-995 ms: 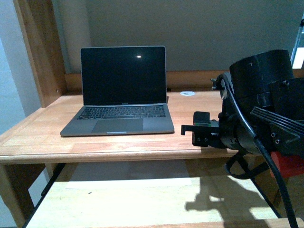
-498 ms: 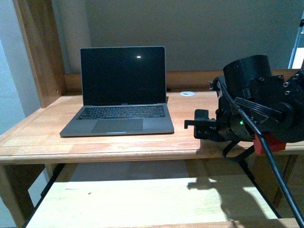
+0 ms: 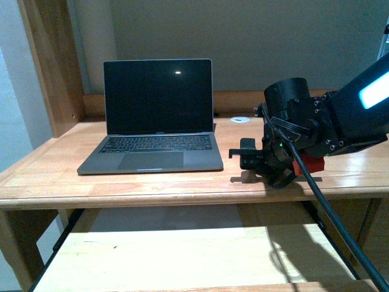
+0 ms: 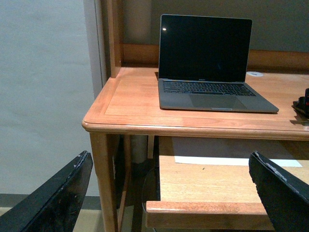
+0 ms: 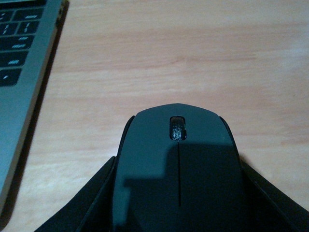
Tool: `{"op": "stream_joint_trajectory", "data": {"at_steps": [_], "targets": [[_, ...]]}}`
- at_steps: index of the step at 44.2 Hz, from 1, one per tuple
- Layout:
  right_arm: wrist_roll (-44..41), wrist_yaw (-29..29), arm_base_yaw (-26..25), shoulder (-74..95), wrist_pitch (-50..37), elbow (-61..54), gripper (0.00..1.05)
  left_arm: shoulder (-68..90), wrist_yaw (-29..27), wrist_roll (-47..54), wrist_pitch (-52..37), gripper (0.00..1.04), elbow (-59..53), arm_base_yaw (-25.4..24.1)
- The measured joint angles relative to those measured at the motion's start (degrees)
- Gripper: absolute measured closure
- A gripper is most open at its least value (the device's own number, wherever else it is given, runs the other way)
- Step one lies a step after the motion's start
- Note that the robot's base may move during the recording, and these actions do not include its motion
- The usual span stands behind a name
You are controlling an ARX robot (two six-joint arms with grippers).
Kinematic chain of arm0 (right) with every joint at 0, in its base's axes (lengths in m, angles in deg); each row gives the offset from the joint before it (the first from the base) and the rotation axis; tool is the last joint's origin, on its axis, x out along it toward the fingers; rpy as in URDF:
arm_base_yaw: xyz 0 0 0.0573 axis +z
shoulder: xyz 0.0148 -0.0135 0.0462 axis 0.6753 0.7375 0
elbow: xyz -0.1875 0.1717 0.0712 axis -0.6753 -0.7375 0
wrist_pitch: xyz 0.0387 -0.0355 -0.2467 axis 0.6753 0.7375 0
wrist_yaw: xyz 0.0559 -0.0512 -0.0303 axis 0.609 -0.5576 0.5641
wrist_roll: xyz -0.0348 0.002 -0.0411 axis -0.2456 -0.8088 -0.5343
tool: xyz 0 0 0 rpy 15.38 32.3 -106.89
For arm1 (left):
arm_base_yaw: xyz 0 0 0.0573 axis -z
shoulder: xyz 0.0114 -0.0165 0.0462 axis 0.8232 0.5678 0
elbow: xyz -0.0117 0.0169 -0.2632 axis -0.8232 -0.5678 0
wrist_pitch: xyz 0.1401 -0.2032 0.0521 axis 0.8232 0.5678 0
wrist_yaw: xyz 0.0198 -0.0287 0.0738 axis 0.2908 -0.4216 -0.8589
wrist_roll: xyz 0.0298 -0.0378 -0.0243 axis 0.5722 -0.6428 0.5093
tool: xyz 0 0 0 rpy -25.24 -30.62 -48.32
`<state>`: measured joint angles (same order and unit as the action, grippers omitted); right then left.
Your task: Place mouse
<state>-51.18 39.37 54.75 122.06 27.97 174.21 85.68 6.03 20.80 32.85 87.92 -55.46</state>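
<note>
The mouse (image 5: 178, 164) is black, domed, with a scroll wheel, and sits between the black fingers (image 5: 99, 198) of my right gripper (image 5: 178, 203), which is shut on it. In the front view that gripper (image 3: 245, 159) hovers low over the wooden desk (image 3: 121, 182), just right of the laptop (image 3: 152, 121); the mouse itself is hard to pick out there. Whether it touches the wood I cannot tell. My left gripper (image 4: 169, 193) is open and empty, off the desk's left front corner, below the top.
The laptop's edge (image 5: 19, 72) lies close beside the mouse. A small white disc (image 3: 240, 120) rests at the back of the desk. A lower pull-out shelf (image 3: 182, 255) sits under the desk top. A wooden upright (image 3: 51, 61) stands at the left.
My right arm has moved away from the camera and leftwards, carrying the mouse from over the desk's front edge to low over the desk top beside the laptop.
</note>
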Motion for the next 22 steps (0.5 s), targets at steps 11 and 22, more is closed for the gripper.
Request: {"op": "stream_joint_trajectory", "data": {"at_steps": [11,22], "targets": [[-0.15,-0.61,-1.40,2.16,-0.24,2.91,0.18,0.00,0.00,0.00,0.00,0.07,0.00,0.00],[0.24,-0.74,-1.40,-2.03,-7.32,-5.29,0.07,0.00,-0.02,0.00,0.00,0.07,0.00,0.00]]}}
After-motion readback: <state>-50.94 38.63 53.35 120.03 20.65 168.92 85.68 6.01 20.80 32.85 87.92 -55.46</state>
